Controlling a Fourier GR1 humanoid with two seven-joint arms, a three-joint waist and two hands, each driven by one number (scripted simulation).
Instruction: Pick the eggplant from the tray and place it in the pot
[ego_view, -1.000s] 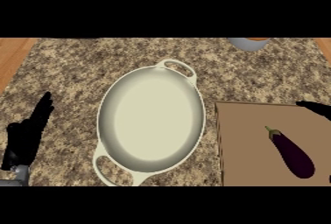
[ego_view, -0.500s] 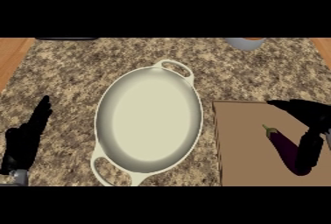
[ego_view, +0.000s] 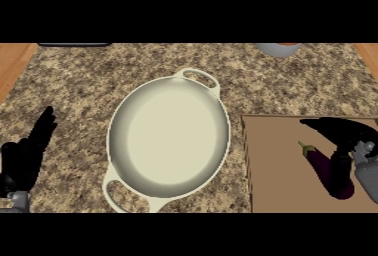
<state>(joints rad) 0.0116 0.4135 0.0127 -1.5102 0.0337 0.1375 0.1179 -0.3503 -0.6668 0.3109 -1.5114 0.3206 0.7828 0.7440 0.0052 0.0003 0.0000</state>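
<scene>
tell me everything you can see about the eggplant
The eggplant is dark purple, long and slim, with a small green stem at its upper-left end. It lies flat on the brown tray, to the right of the pot, slanting from the stem down toward the lower right. The right hand overlaps its right side from above; whether it grips the eggplant cannot be told. Its lower end is close to the right hand.

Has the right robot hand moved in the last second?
Yes. The right robot hand has come in from the far right corner of the tray, leftward and nearer, and is now over the eggplant.
</scene>
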